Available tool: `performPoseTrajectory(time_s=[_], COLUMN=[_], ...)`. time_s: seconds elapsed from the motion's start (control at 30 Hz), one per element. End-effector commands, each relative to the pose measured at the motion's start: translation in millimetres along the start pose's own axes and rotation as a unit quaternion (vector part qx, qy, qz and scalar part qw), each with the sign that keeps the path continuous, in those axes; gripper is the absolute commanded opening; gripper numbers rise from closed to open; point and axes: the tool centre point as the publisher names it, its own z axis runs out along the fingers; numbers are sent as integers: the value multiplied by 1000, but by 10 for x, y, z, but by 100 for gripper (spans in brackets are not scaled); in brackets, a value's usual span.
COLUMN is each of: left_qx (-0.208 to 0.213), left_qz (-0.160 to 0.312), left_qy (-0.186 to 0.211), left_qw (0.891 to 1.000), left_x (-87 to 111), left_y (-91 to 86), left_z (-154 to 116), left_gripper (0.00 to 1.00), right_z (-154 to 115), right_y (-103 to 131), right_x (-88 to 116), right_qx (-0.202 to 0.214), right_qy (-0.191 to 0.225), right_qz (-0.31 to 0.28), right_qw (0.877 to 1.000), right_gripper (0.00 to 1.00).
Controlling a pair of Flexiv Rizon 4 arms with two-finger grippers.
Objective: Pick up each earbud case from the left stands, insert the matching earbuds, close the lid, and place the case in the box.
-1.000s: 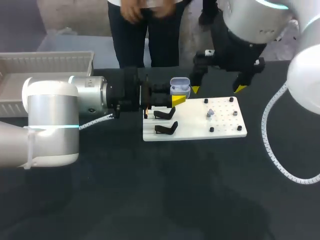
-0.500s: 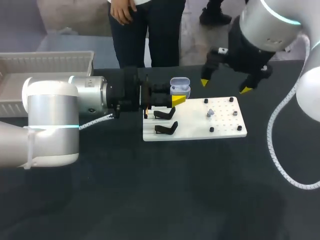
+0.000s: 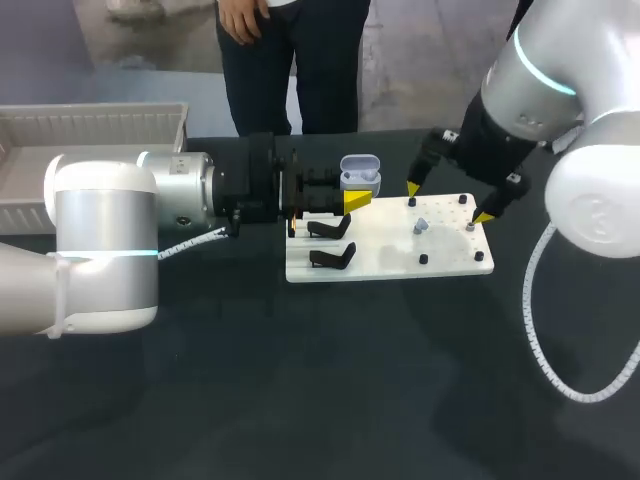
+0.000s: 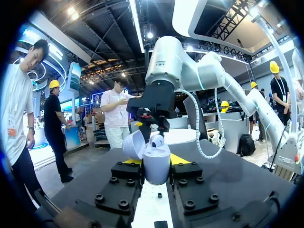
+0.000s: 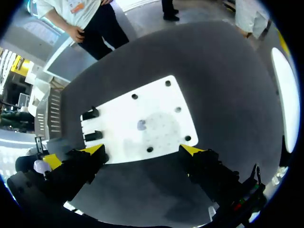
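The earbud case (image 3: pixel 360 172) is held off the table, over the left end of the white board (image 3: pixel 450 262), with its lid tipped open. It is clamped from both sides by the left gripper (image 3: pixel 352 192), whose yellow tips are pressed against the case's body in the left wrist view. What looks like one earbud is seated in the case's mouth, though this cannot be made out for certain. A small loose earbud (image 3: pixel 421 226) lies near the middle of the board, among dark pegs (image 3: pixel 424 259). Two black stands (image 3: pixel 330 228) at the board's left end are seen empty.

The right gripper (image 3: pixel 447 202) is held above the board's right half, its fingers spread wide with nothing between them. In the right wrist view the loose earbud lies ahead of the gap, not within it. The box (image 3: pixel 100 125) is set at the table's far left, well apart from the board.

The step in hand is judged to be the fetching of the loose earbud. The gap should be centred over the earbud before any lowering, so that the pegs are cleared by both tips. The fingers should be closed gently, since so small and rounded a piece may be squeezed out sideways. The case should be held level with its lid open for the insertion
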Motion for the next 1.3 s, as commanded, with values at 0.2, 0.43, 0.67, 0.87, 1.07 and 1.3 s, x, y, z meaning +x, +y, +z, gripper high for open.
performPoseTrajectory(time_s=[0.2,0.43,0.67,0.87,1.07,1.3], left_qx=[-3,-3,-3,-3,-3,-3], left_qz=[2,2,2,2,2,2], left_qy=[-2,-2,-2,-2,-2,-2], left_qw=[1000,1000,1000,1000,1000,1000], left_x=[9,9,9,9,9,9], left_y=[-12,-12,-12,-12,-12,-12], left_z=[3,3,3,3,3,3], left_gripper=[0,0,0,0,0,0], right_z=[509,606,673,674,693,742], right_y=[2,-2,-19,5,0,5], right_x=[-150,-112,-123,-108,-101,-108], right_qx=[5,3,2,-2,-3,-4], right_qy=[2,-3,-2,1,4,10], right_qz=[7,13,16,22,24,25], right_qw=[1000,1000,1000,1000,1000,1000], right_gripper=[100,91,81,72,59,51])
